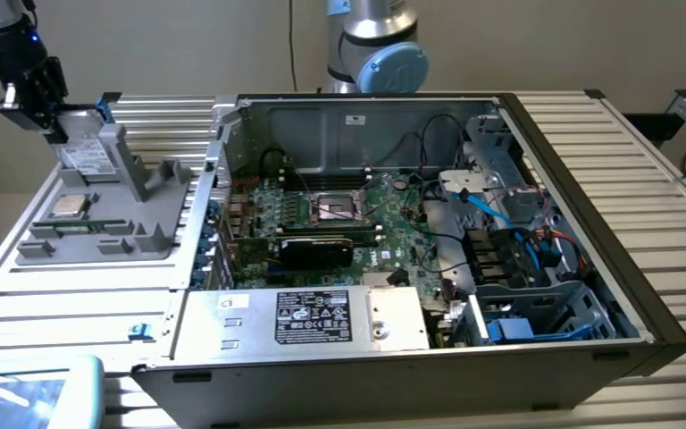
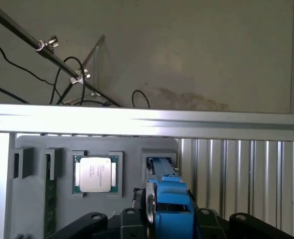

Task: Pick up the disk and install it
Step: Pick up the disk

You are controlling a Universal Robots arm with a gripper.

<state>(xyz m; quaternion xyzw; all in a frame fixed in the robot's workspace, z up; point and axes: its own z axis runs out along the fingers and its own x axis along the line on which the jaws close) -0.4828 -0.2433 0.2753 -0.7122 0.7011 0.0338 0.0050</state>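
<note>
- disk (image 2: 170,204), blue bracket edge-on, clamped in gripper (image 1: 51,125) claw by its top edge.
- stands upright in grey holder (image 1: 153,192) slot, prob. so top edge stays free to grab.

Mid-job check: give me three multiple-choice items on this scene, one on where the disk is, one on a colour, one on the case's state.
1. Where is the disk? A inside a drive bay; B in the gray holder beside the computer case; C on the floor.
2. Its bracket is: A red; B blue; C green.
3. The computer case is: A open; B closed; C upside down.

Key: 1 B, the disk stands on edge in the holder at the exterior view's left. 2 B, the wrist view shows bright blue plastic. 3 A, the motherboard lies exposed.
</note>
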